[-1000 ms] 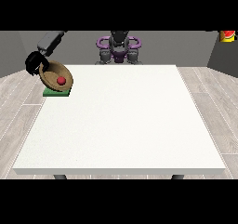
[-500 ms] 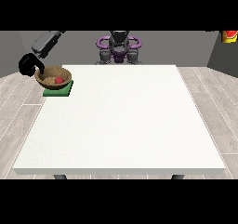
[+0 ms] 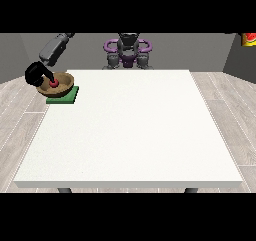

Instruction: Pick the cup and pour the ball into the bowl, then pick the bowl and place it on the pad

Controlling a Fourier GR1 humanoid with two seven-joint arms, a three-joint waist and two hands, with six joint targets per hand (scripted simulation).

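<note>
while the hand (image 3: 36, 75) grips it, the bowl (image 3: 59, 86) sits level, mouth up, on the pad (image 3: 64, 96).

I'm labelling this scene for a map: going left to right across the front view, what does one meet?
Hand at the view's left → bowl holding the red ball, on the green pad → bare white table → red object in the top right corner.
</note>
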